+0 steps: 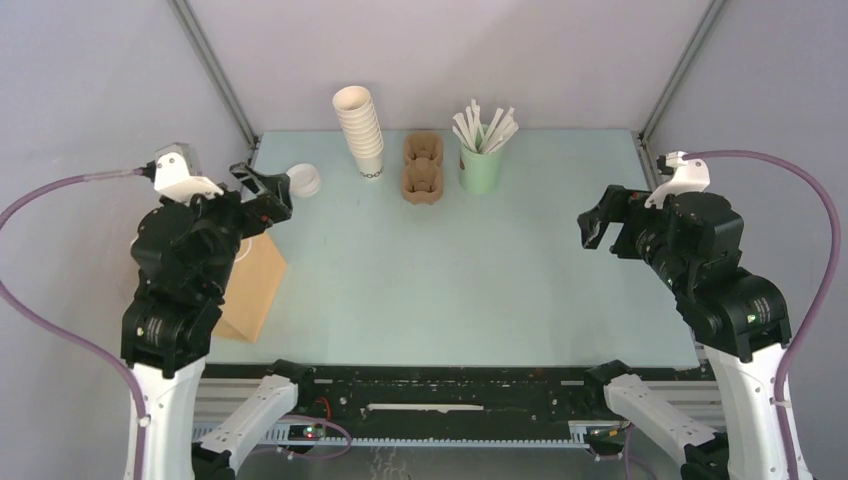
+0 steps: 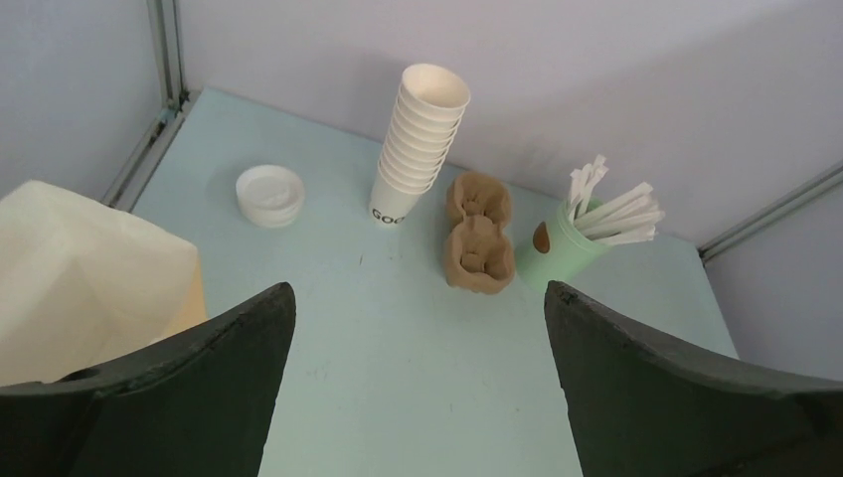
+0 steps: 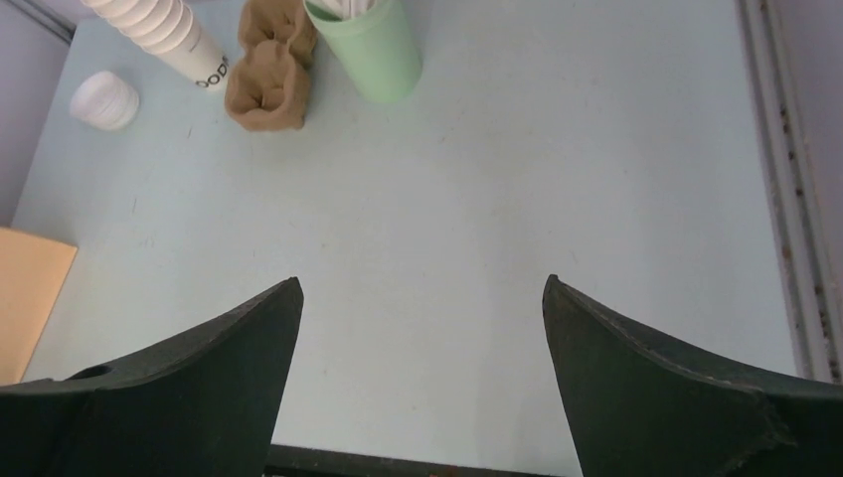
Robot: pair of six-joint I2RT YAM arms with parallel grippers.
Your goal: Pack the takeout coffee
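Top view: left claw (image 1: 268,190) and right claw (image 1: 597,222) both gaped wide, holding nothing. The lid (image 1: 303,180) sat far left, just beside the left claw. I saw no loose cup, only the nested stack (image 1: 362,135), so pulling one might topple it.

Left wrist: the paper bag (image 2: 89,278) was cut off.

Right wrist: stack top cropped, lettering maybe "GOOD".

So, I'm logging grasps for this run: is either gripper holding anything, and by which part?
Nothing is held. The left gripper and the right gripper both stand open, with nothing between their fingers, raised above the table.
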